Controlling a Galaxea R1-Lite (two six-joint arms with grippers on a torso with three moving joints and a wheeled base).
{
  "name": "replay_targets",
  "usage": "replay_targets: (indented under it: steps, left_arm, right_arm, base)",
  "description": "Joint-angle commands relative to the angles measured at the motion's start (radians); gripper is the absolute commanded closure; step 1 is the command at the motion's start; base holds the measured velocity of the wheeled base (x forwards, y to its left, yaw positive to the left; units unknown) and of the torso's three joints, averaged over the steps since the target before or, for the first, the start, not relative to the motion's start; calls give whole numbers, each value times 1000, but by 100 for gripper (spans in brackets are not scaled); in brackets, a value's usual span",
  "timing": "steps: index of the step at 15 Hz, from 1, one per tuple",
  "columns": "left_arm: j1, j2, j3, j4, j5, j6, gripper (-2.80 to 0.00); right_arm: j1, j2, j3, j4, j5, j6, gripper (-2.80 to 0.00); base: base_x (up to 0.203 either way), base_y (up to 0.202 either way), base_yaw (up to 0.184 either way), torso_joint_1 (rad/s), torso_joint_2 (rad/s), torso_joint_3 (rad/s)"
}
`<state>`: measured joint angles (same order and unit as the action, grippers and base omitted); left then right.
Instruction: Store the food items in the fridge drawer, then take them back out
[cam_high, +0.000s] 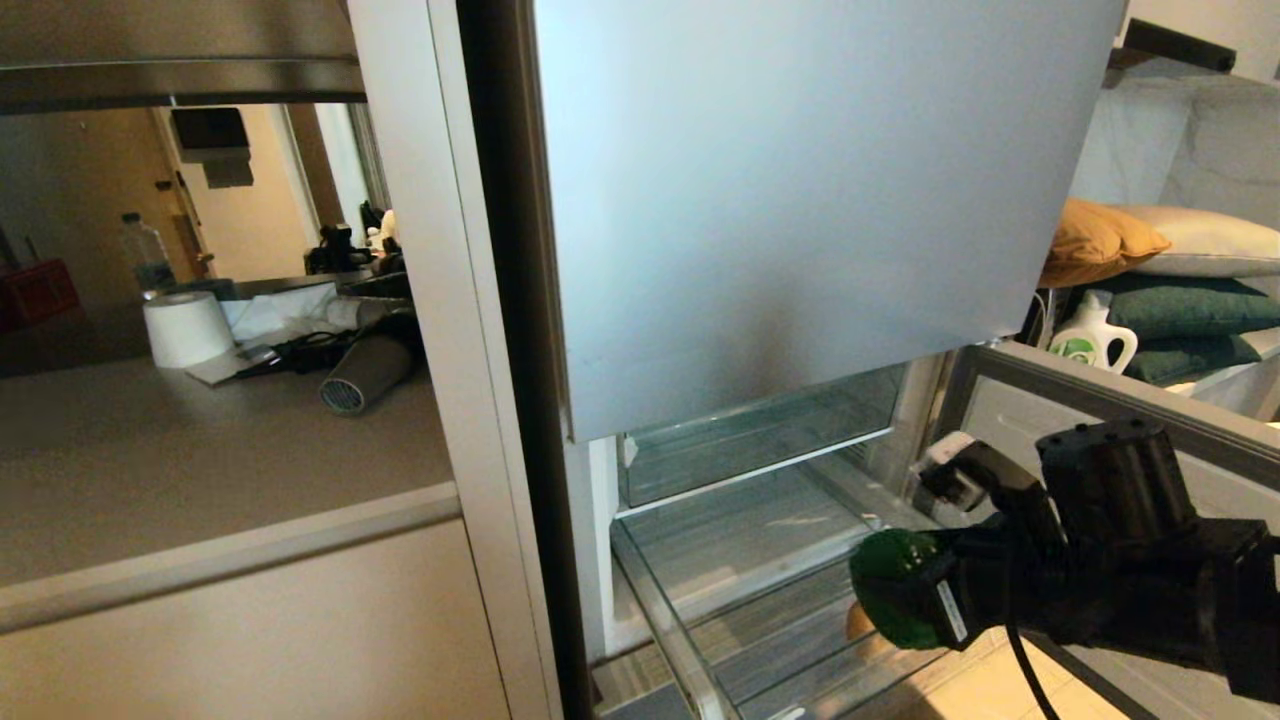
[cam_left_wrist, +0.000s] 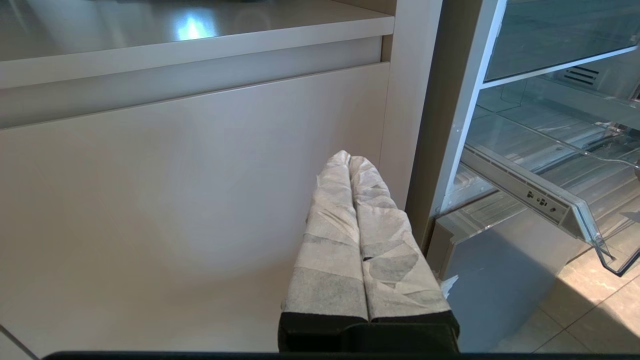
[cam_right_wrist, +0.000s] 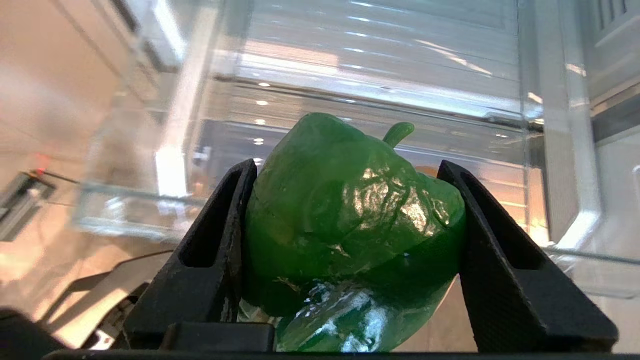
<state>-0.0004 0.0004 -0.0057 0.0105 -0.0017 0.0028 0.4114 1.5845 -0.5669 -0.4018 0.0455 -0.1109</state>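
Right tool gripping the green pepper at the pulled-out fridge drawer. Seen from the right wrist, the two black fingers press against opposite flanks of the pepper, spread wide only because the pepper fills the gap; the stem points away from the wrist, toward the clear drawer wall. Seen from the head, the right arm reaches in from the right, and the pepper hangs over the right part of the drawer, above its ribbed base and not resting on it. A sliver of tan just below the pepper is probably the bun lying in the drawer, though most of it is hidden behind the tool. The silver door panel above is shut, and a second clear bin sits behind the open drawer.

The left tool, fingers wrapped in pale tape and pressed together with nothing between them, is parked low beside the cabinet front, well apart from the work. A grey hair dryer and a paper roll lie on the counter to the left.

Step in hand, as judged: the pepper is in transit at the drawer; whether it is going in or coming out cannot be told from these views. If going in, the next move calls for lowering it onto bare ribbed base beside the bun, then parting the fingers. If coming out, it calls for lifting clear of the drawer's front wall without knocking it.
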Motion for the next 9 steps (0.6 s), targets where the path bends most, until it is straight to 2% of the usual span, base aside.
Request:
replay_targets:
  steps: [1, 3, 9]
  left_arm:
    - [0, 0, 0, 0, 0, 0, 0]
    - [-1, 0, 0, 0, 0, 0, 0]
    - [-1, 0, 0, 0, 0, 0, 0]
  right_arm:
    - [13, -47, 19, -3, -1, 29, 0]
    - [14, -47, 25, -4, 0, 83, 0]
    - [24, -89, 51, -4, -1, 73, 0]
  base:
    - [0, 0, 0, 0, 0, 0]
    - [0, 0, 0, 0, 0, 0]
    - [0, 0, 0, 0, 0, 0]
